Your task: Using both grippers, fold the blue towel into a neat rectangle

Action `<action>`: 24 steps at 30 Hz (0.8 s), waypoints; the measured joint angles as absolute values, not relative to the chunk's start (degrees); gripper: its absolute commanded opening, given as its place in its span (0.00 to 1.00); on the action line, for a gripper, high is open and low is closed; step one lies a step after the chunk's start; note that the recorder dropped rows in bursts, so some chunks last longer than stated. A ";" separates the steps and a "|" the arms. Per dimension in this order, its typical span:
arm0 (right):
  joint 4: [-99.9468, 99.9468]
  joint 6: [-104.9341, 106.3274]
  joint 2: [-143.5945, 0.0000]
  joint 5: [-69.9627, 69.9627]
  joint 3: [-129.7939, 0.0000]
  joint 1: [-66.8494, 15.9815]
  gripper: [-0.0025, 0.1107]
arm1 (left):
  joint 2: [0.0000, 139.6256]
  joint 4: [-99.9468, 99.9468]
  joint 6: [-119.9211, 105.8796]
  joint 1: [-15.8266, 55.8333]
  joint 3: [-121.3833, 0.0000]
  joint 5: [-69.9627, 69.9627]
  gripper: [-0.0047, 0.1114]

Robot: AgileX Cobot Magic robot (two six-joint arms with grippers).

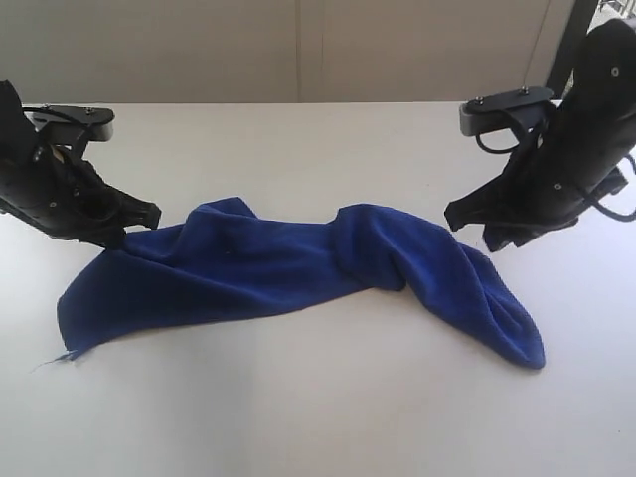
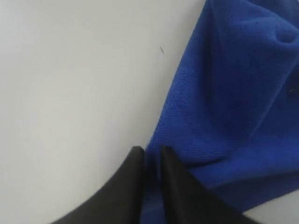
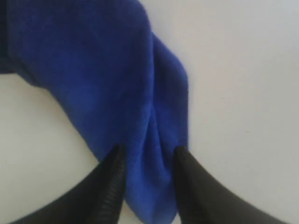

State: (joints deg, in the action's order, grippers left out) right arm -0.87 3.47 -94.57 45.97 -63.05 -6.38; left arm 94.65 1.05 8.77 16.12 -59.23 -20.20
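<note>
The blue towel lies crumpled in a long band across the white table, with a raised fold near its middle. My left gripper hovers at the towel's far-left edge. In the left wrist view its jaws stand slightly apart, with the towel lying below them. My right gripper hovers at the towel's upper right. In the right wrist view its jaws stand well apart, and the towel lies on the table well below them.
A pale wall runs behind the table's far edge. A loose thread trails from the towel's lower-left corner. Bare tabletop lies in front of the towel and behind it.
</note>
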 measured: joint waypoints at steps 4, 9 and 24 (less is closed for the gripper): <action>-6.53 8.20 -95.57 45.16 -60.11 -6.38 0.49 | 92.30 1.72 8.88 16.12 -59.23 -20.20 0.67; -8.24 9.60 -97.97 40.20 -58.83 -6.38 0.49 | 91.21 3.09 8.88 16.12 -59.23 -21.24 0.64; -9.18 9.41 -102.73 36.08 -61.00 -6.38 0.02 | 104.31 6.16 8.75 23.40 -56.70 -14.16 0.64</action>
